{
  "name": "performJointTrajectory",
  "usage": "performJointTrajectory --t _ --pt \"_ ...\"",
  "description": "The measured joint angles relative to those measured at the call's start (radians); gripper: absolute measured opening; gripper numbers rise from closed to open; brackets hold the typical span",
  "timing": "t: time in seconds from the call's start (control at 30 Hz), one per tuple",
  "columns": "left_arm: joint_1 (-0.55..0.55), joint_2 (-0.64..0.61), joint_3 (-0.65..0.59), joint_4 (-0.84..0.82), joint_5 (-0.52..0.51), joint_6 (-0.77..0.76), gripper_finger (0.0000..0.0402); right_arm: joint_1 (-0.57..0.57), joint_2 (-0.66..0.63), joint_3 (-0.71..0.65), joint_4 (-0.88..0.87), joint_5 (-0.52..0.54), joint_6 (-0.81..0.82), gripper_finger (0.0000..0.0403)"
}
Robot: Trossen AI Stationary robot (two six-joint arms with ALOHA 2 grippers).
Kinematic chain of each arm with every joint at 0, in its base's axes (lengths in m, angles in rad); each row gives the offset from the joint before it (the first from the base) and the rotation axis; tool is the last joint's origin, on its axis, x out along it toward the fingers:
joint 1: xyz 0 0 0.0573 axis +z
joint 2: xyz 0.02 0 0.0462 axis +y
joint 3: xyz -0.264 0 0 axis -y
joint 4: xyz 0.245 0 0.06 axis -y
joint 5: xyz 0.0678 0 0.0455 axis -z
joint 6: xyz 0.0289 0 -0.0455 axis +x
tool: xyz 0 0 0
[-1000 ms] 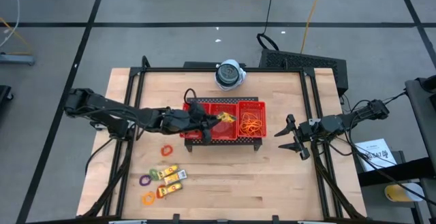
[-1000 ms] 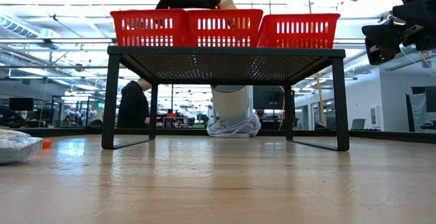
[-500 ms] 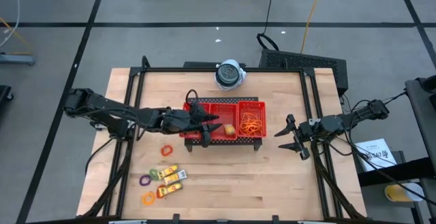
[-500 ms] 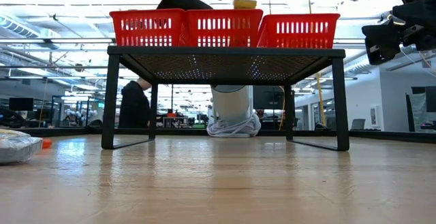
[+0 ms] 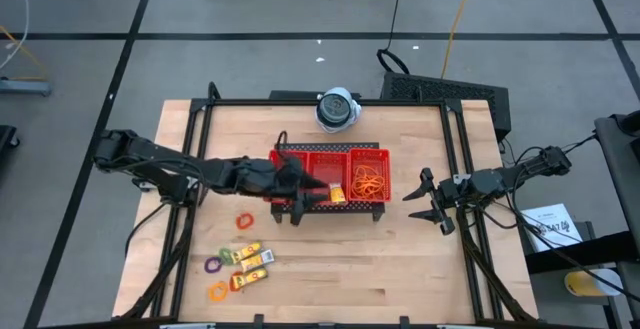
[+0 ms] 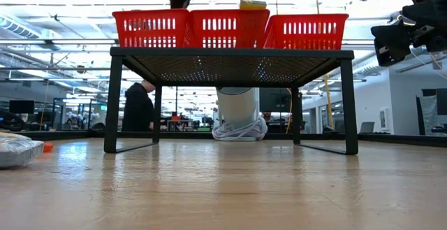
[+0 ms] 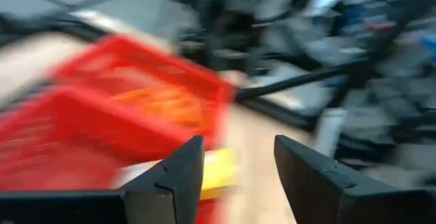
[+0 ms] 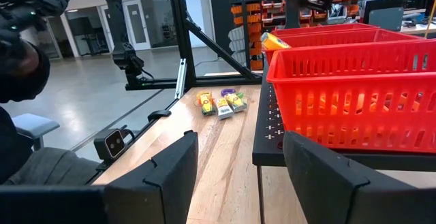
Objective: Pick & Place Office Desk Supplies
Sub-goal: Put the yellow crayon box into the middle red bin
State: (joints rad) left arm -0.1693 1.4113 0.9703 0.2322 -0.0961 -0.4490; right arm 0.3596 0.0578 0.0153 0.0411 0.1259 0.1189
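Observation:
The red three-compartment mesh tray [image 5: 312, 157] stands on a black raised stand [image 6: 230, 56]. One yellow packet [image 5: 338, 195] lies in its middle compartment and shows above the rim in the low view [image 6: 253, 5]. Orange rubber bands [image 5: 368, 181] fill the right compartment. My left gripper [image 5: 314, 191] is open above the tray's near-left part, with the packet [image 7: 219, 169] just beyond its fingertips. More yellow packets [image 5: 252, 260] and coloured rings [image 5: 243, 221] lie on the table near its left-near corner. My right gripper [image 5: 425, 199] waits open to the right of the tray.
A round white-grey device [image 5: 337, 109] sits at the table's far edge behind the tray. The stand's black legs [image 6: 112, 104] reach down to the table. Bare wood lies between the stand and the near edge. People show in the room beyond.
My left gripper held a yellow packet over the tray's middle compartment, then opened and let it go. The packet dropped and now lies in that compartment. The gripper then drew back a little toward the table's near side.

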Motion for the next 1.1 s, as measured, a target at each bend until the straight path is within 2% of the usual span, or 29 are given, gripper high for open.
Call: performJointTrajectory --t 0.07,0.17,0.47,0.7,1.1 --pt "-0.015 0.004 0.0 0.052 0.066 -0.024 0.0189 0.0 0.0 0.0 0.0 0.0 0.0 0.0206" --pt "-0.053 0.024 0.0 0.073 0.076 -0.024 0.0189 0.0 0.0 0.0 0.0 0.0 0.0 0.0206" --pt "-0.11 0.102 0.0 0.124 -0.013 -0.031 0.0189 0.0 0.0 0.0 0.0 0.0 0.0 0.0206" --pt "-0.1 0.142 0.0 0.139 -0.023 -0.061 0.0189 0.0 0.0 0.0 0.008 0.0 0.0 0.0206" --pt "-0.093 0.153 0.0 0.116 -0.166 -0.057 0.0189 0.0 0.0 0.0 0.013 0.0 0.0 0.0206"
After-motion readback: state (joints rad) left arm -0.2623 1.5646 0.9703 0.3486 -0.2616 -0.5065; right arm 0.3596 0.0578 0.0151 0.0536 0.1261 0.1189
